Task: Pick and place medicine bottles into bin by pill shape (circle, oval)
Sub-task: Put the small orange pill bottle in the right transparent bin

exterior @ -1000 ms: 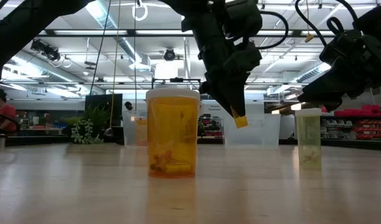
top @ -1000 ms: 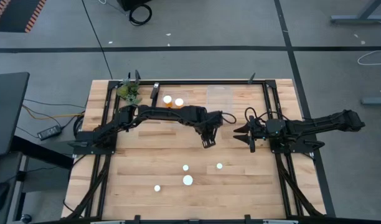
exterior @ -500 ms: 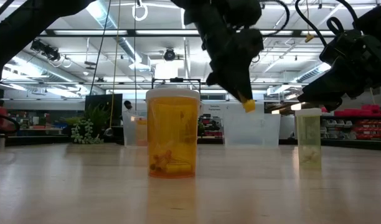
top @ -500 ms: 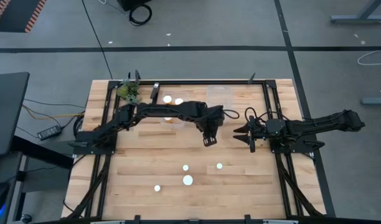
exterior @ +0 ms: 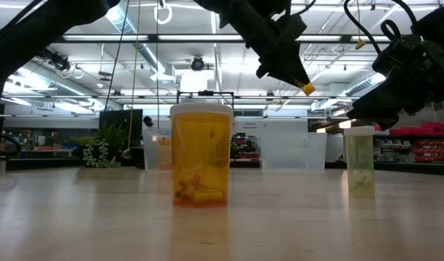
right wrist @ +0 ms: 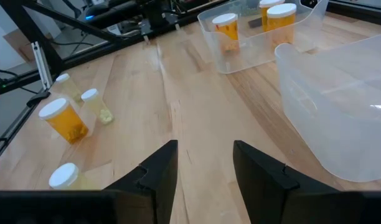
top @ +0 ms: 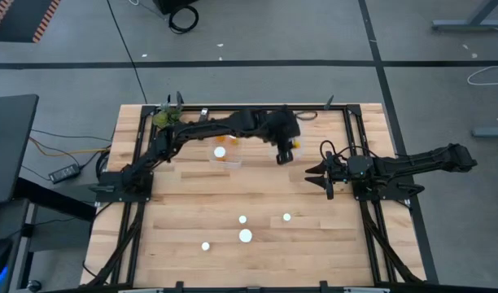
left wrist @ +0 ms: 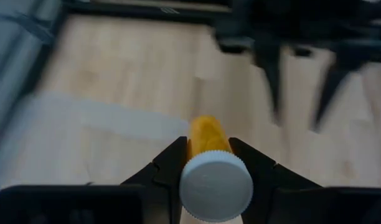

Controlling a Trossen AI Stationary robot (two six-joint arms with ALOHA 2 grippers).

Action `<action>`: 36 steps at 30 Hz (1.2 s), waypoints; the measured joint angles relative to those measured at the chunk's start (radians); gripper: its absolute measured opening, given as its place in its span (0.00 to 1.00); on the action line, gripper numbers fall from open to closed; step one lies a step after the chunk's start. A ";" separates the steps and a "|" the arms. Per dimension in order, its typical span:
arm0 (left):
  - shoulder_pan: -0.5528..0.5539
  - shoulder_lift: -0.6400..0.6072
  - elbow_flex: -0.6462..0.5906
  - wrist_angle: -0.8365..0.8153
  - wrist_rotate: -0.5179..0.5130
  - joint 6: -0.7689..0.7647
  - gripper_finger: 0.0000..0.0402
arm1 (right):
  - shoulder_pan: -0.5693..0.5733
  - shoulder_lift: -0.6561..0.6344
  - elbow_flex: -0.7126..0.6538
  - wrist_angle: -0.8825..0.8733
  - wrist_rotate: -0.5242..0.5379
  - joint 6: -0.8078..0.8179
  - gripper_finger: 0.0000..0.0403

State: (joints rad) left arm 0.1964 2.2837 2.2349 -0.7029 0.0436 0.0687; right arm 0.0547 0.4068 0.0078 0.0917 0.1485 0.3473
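Left tool (top: pixel 285 155) grips an orange bottle (left wrist: pixel 206 138) above the tabletop (top: pixel 192 203), upper centre of the high view.
Its wrist view alone shows the white cap (left wrist: pixel 216 186) wedged between its fingers; the right tool (top: pixel 315 173) waits open, empty.

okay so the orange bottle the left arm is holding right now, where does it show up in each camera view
High view: the orange bottle sits in the left gripper, near the table's far edge.
Low view: only its orange end shows, high up left of the right gripper.
Left wrist view: centre bottom, white cap toward the camera.
Right wrist view: not in it.
Shared landmark: the right gripper.
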 joint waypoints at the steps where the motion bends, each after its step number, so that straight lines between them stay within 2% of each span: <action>1: 0.011 0.000 0.000 0.014 -0.013 0.018 0.28 | 0.000 0.000 0.000 0.000 0.000 0.000 0.40; 12: 0.113 0.000 0.000 0.223 -0.048 0.048 0.29 | 0.000 0.000 0.000 0.000 0.000 0.000 0.40; 23: 0.135 0.066 -0.002 0.325 -0.045 -0.009 0.29 | 0.000 0.000 0.000 0.001 0.000 0.000 0.40; 34: 0.138 0.121 0.002 0.347 -0.044 -0.004 0.29 | 0.000 0.000 0.000 0.002 0.000 0.000 0.40; 36: 0.138 0.127 -0.001 0.286 -0.044 -0.004 0.29 | 0.000 0.000 0.000 0.002 0.000 0.000 0.40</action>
State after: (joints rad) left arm 0.3341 2.4105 2.2343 -0.4167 0.0001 0.0647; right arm 0.0547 0.4068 0.0078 0.0939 0.1486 0.3473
